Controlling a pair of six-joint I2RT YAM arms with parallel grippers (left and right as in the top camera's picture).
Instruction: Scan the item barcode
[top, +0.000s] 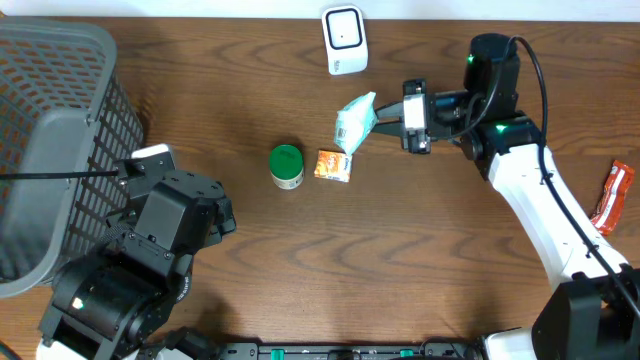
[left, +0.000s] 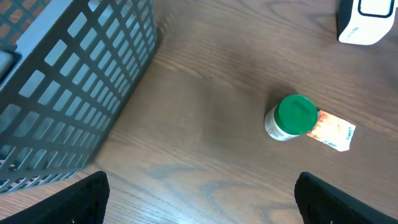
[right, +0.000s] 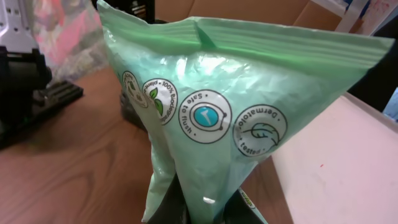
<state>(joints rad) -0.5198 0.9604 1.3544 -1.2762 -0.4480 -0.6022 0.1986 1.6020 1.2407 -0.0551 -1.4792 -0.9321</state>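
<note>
My right fingers pinch the green pouch near the far-edge scanner, left fingers wide; scan not yet done.

My right gripper is clamped on the pale green pack, just near of the white scanner. Nearer still, a green-lidded jar stands just beside an orange sachet.
</note>
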